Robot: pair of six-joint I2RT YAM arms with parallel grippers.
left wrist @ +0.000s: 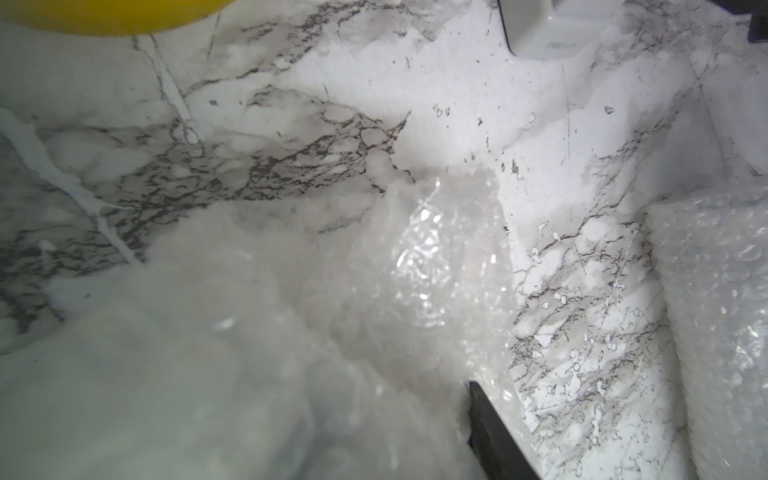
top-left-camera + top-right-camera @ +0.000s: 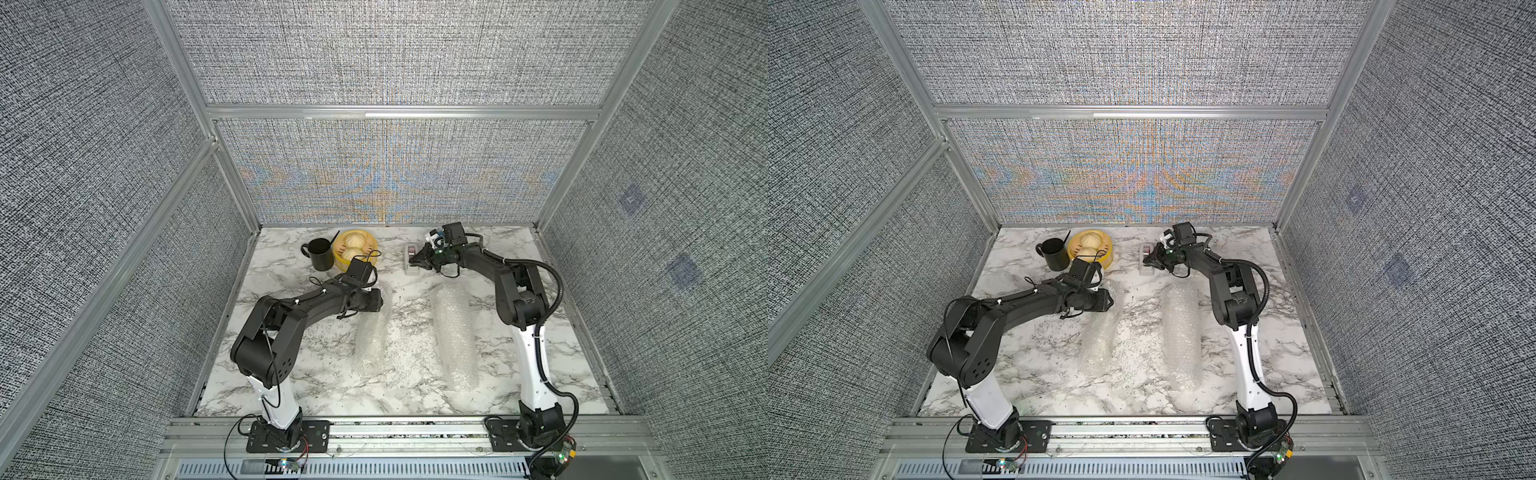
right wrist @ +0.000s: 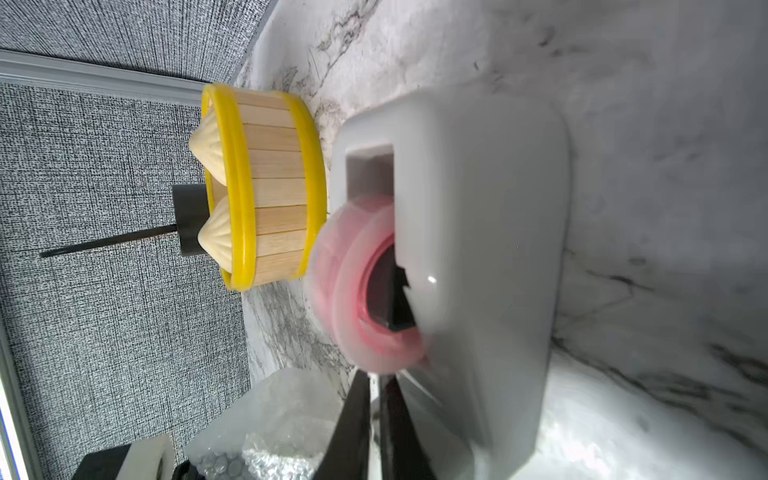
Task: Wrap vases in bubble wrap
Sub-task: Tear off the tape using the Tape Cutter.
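Shows two bubble wrap point(image 2: 453, 332) bundles side by side mid-table, with right gripper point(image 3: 376, 386) pressed together at the tape dispenser point(image 3: 490, 187) at 12 o'clock, left gripper point(image 2: 1106, 299) at the far end of the left bundle with grip untellable, dispenser lettering point(image 1: 559, 45) illegible.

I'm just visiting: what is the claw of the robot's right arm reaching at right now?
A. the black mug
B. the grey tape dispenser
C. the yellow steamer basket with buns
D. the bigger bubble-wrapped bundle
B: in a top view the right gripper sits at the tape dispenser, and the right wrist view shows its shut tips just beside the pink tape roll.
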